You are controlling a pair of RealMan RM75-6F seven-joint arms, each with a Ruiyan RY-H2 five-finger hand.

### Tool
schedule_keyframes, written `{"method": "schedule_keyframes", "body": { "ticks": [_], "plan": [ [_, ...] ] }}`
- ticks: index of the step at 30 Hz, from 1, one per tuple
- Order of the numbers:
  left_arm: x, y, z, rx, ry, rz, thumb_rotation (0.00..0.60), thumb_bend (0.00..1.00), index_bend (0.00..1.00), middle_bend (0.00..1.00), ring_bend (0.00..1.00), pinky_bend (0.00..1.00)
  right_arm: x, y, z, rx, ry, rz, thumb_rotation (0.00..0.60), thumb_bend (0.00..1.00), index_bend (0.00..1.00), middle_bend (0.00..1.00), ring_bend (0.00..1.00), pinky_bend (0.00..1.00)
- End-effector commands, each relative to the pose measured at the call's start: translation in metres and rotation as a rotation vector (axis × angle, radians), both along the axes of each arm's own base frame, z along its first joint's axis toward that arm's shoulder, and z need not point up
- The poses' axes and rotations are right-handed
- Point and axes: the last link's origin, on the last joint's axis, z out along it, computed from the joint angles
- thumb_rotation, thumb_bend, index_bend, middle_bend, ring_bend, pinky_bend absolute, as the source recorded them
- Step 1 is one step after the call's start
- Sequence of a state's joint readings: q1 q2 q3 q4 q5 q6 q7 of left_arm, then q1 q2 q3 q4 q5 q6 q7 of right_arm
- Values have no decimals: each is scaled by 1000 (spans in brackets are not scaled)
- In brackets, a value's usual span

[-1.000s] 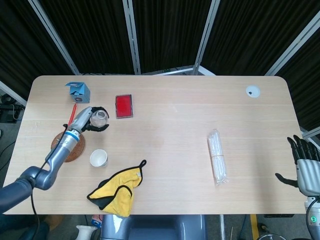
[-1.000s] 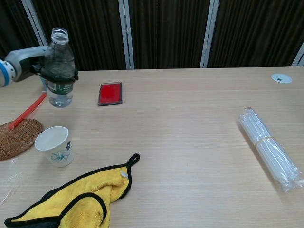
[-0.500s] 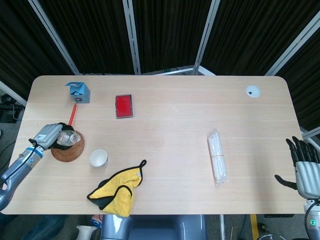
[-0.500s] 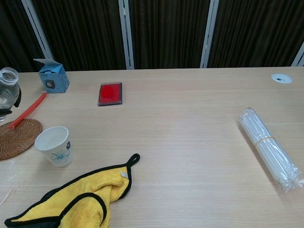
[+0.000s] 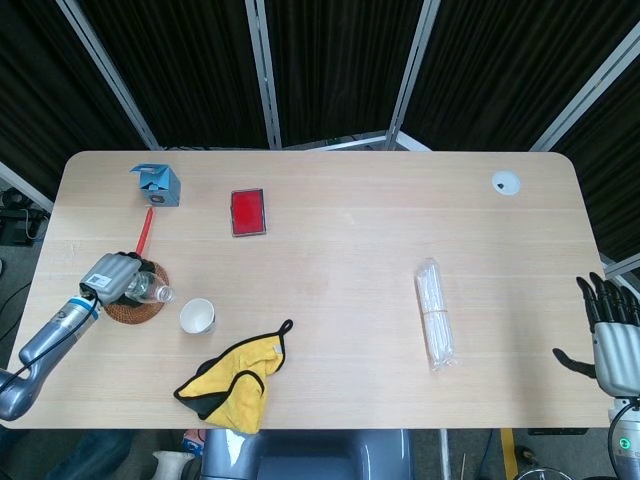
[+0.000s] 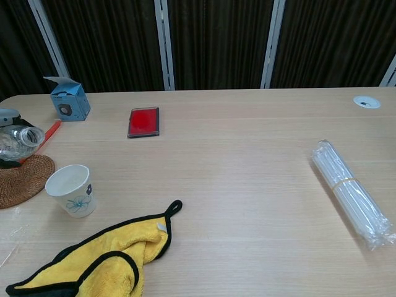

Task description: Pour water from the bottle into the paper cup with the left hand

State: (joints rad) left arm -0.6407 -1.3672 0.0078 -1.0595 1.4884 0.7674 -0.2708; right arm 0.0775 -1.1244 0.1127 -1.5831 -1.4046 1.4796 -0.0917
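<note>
My left hand [image 5: 112, 276] grips a clear, uncapped water bottle [image 5: 145, 291] and holds it tilted, its open mouth pointing right toward the paper cup. In the chest view the bottle [image 6: 18, 140] shows at the far left edge, raised above the woven coaster [image 6: 21, 179]. The white paper cup [image 5: 197, 316] with a small blue print stands upright to the right of the coaster and shows as cup [image 6: 70, 189] in the chest view. The bottle mouth is left of the cup and apart from it. My right hand [image 5: 612, 338] hangs open past the table's right edge.
A yellow cloth [image 5: 232, 371] lies in front of the cup. A red pen [image 5: 144, 229], a blue box [image 5: 156, 184] and a red card [image 5: 248, 211] lie at the back left. A bundle of clear straws [image 5: 436, 313] lies right of centre. A white disc [image 5: 505, 182] sits far right.
My left hand carried the bottle from upright near the red card down to the left, then right toward the cup, tilting it over. The right hand barely moved.
</note>
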Motion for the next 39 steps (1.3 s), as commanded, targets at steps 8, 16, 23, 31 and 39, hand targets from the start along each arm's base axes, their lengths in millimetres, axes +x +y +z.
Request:
{"method": "schedule_keyframes", "body": {
  "ticks": [8, 16, 23, 31, 39],
  "plan": [
    [16, 15, -23, -20, 122, -91, 600, 499, 620, 438, 271, 328, -2, 0, 1, -10, 9, -13, 600, 0, 0, 0, 0, 0],
    [18, 16, -23, -11, 161, -119, 600, 500, 619, 437, 270, 328, -5, 0, 2, -14, 6, -23, 600, 0, 0, 0, 0, 0],
    [19, 16, -21, -4, 190, -145, 600, 499, 615, 437, 270, 327, -5, 0, 2, -14, 6, -22, 600, 0, 0, 0, 0, 0],
    [23, 15, -11, 18, 244, -197, 600, 500, 612, 434, 270, 324, -5, 0, 2, -14, 3, -23, 600, 0, 0, 0, 0, 0],
    [20, 12, -10, 28, 296, -225, 600, 500, 609, 431, 270, 323, -5, 0, 2, -15, 1, -20, 600, 0, 0, 0, 0, 0]
  ]
}}
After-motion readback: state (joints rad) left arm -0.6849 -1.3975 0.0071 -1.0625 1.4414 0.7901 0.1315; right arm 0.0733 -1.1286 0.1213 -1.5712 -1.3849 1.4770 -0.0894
